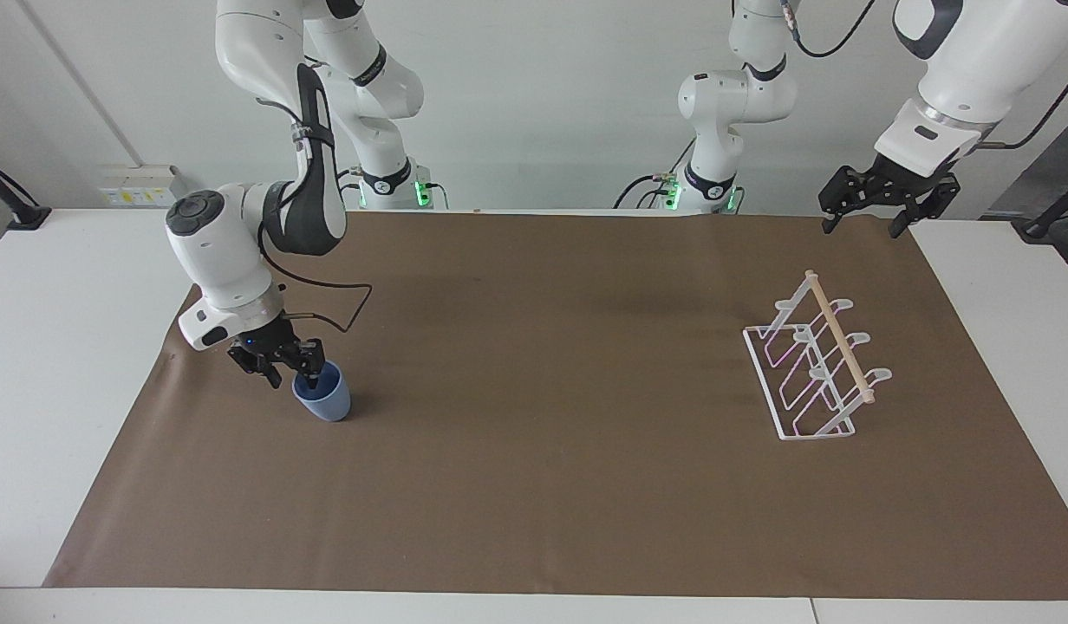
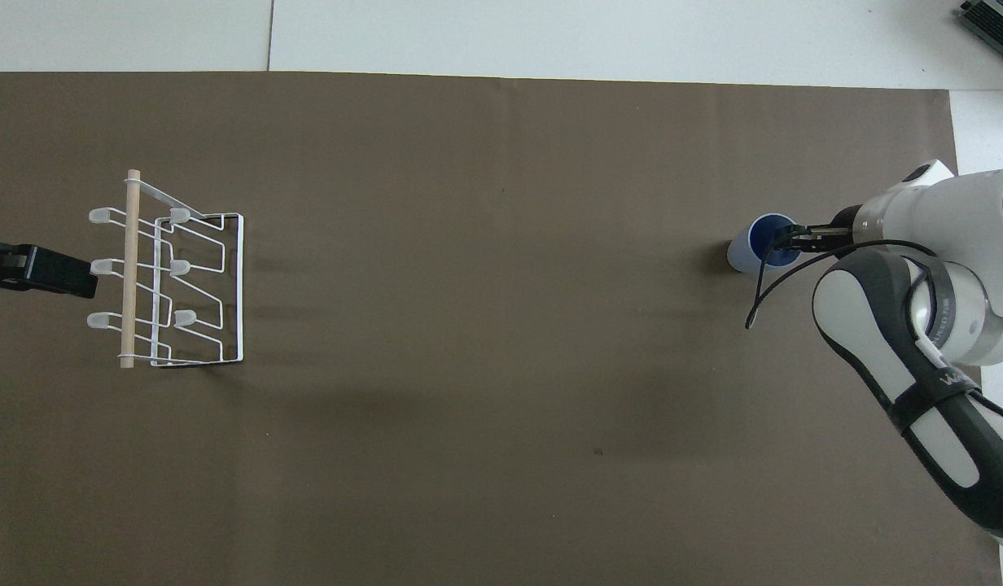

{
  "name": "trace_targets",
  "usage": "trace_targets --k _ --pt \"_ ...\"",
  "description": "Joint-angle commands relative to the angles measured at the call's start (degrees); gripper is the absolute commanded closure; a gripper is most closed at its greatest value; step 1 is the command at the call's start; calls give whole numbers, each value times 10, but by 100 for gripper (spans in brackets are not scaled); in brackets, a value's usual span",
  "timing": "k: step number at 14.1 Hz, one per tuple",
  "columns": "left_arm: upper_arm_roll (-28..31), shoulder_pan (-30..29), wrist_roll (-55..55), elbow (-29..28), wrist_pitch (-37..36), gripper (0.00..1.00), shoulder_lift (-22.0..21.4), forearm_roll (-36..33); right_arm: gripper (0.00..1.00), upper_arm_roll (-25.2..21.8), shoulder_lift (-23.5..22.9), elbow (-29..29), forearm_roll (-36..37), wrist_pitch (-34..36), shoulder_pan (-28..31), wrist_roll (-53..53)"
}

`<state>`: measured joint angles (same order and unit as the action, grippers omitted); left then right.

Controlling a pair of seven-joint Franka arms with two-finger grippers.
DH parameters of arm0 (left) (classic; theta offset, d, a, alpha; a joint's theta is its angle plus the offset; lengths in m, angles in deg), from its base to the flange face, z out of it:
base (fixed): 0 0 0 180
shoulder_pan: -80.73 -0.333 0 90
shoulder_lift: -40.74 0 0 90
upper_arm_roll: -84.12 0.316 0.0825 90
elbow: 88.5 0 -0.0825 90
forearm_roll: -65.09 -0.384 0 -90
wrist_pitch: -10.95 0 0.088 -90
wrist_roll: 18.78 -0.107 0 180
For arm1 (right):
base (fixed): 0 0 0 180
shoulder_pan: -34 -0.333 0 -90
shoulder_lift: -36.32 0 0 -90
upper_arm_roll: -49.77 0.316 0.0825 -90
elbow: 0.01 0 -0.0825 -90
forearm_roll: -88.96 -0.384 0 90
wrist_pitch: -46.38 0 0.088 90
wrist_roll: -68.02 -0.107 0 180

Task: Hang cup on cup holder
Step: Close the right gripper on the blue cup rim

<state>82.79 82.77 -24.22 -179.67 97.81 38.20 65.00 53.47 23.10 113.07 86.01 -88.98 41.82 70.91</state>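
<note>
The light-blue cup point(image 1: 326, 401) point(image 2: 744, 254) stands upright on the brown mat toward the right arm's end of the table. My right gripper point(image 1: 293, 380) point(image 2: 782, 242) is down at its rim, tilted. One finger reaches inside the cup and the other stays outside, on the side toward the right arm's end, with the jaws still apart. The white wire cup holder point(image 1: 811, 373) point(image 2: 168, 277) with its wooden dowel stands toward the left arm's end and carries nothing. My left gripper point(image 1: 868, 224) point(image 2: 37, 270) waits open in the air over the mat's corner by the holder.
A brown mat point(image 1: 534, 485) covers most of the white table point(image 1: 66, 364). A black cable point(image 1: 326, 299) loops from the right wrist just above the mat beside the cup.
</note>
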Motion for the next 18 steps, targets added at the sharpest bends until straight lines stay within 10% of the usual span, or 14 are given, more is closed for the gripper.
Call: trace_targets --k 1,7,18 --pt "0 -3 5 -16 2 0 -15 3 63 4 13 16 1 -13 3 -12" --pt "2 -11 8 -37 7 0 -24 4 99 4 13 15 1 -12 3 -13" --pt "3 -41 43 -72 49 0 -36 75 100 23 12 -37 -18 30 4 -6"
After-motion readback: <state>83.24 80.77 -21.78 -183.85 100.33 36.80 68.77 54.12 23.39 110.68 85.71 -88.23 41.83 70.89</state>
